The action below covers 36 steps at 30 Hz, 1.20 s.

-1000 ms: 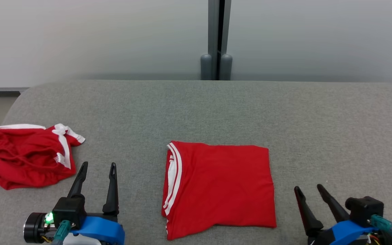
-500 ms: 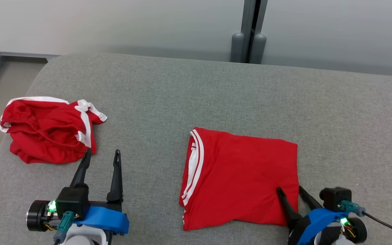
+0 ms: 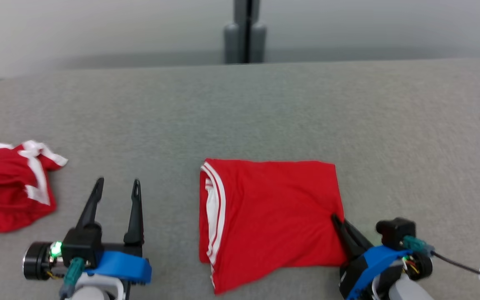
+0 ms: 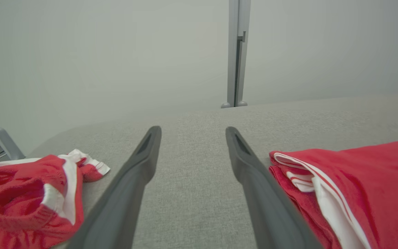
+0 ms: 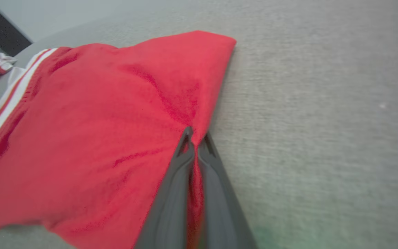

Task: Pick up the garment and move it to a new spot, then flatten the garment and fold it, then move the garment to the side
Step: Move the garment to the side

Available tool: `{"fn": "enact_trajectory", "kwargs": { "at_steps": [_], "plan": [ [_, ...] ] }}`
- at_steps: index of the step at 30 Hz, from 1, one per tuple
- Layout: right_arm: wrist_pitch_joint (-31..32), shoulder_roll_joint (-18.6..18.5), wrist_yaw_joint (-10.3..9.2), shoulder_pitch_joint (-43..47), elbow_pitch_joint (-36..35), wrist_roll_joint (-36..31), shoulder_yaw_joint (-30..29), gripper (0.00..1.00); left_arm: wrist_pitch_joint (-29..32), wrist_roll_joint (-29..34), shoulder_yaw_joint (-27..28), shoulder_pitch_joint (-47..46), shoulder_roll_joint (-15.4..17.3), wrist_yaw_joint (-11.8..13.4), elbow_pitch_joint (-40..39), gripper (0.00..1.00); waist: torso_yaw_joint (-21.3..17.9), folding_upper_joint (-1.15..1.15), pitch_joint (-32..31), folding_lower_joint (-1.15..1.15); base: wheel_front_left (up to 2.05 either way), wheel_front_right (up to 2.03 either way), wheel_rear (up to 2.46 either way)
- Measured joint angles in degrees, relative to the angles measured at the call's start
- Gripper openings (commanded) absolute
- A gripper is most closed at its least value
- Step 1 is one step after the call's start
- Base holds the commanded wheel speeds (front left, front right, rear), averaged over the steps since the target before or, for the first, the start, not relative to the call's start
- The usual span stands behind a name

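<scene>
Now the folded red garment [image 3: 273, 208] lies at the lower middle. The right claw [image 3: 336, 220] pinches its right edge tight; the left claw [image 3: 117, 185] gapes empty. Last step, I think: drag it aside gently.

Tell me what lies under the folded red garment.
The folded red garment lies on the grey surface, visible all round it. The right gripper pinches its right edge. Anything beneath the cloth is covered.

The crumpled garment [image 3: 8, 196] lies well left of the folded garment [image 3: 271, 208].
</scene>
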Motion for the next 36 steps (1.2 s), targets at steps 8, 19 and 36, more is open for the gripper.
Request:
{"fn": "enact_trajectory", "kwargs": {
  "at_steps": [8,19,36],
  "plan": [
    [-1.4,-3.7,-0.01,-4.2,1.4,2.8,1.0,0.00,0.0,0.9,-0.4,-1.6,0.2,-0.5,-1.7,1.00,-8.9,0.00,2.0,0.00,0.00,0.00,0.00],
    [-3.2,-9.8,-0.04,-19.9,9.0,3.4,-5.0,0.00,0.2,2.7,-2.3,-9.4,0.5,-1.3,-4.5,1.00,-12.1,0.00,10.3,0.01,0.00,0.00,0.00],
    [-4.2,-20.9,-0.03,-35.8,21.3,-7.9,-21.7,0.00,0.0,5.2,-4.0,-18.2,1.4,-2.0,-7.3,1.00,-9.8,0.00,19.8,0.00,0.00,0.00,0.00]
  ]
}}
